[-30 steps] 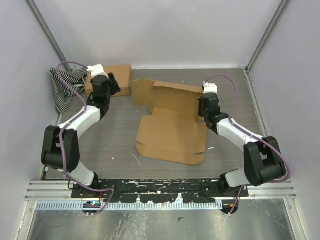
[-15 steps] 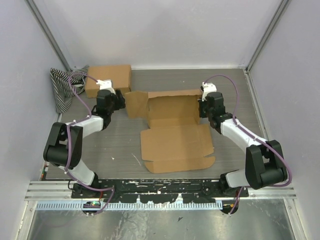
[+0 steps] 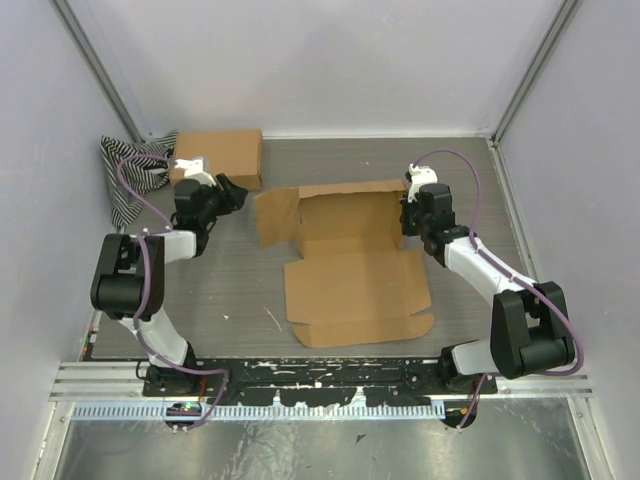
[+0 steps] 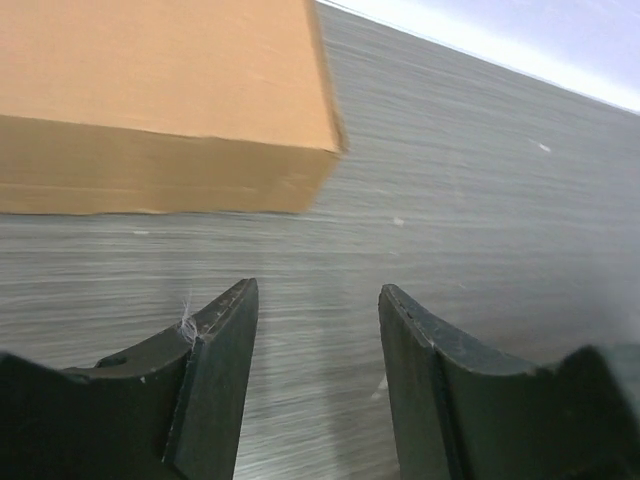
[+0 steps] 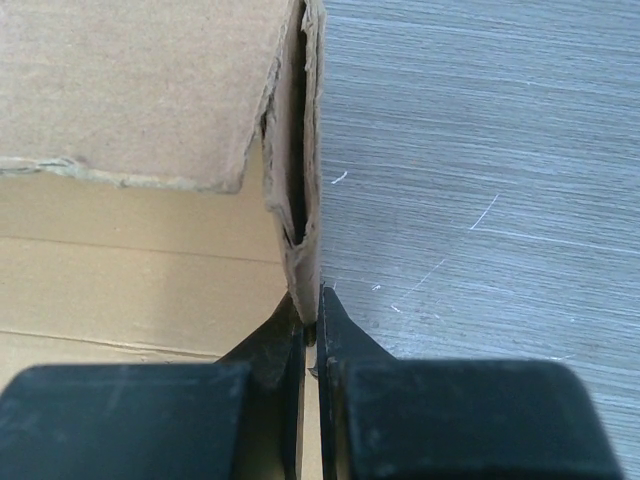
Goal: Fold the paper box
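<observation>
The paper box (image 3: 355, 270) lies open in the middle of the table, with its back and side walls partly raised and a loose flap (image 3: 275, 215) at the left. My right gripper (image 3: 411, 214) is shut on the box's doubled right side wall, which stands upright between its fingers (image 5: 312, 302) in the right wrist view, where the box's inside (image 5: 130, 90) fills the left. My left gripper (image 3: 233, 191) is open and empty. Its fingers (image 4: 318, 295) hover over bare table.
Another brown cardboard box (image 3: 220, 155) stands at the back left, just beyond my left gripper; its corner shows in the left wrist view (image 4: 160, 100). A black-and-white striped cloth (image 3: 128, 180) lies against the left wall. Grey walls close in the table.
The paper box has swung square and shifted a little right with my right gripper. My left gripper came to the left flap, then drew back toward the back left.
</observation>
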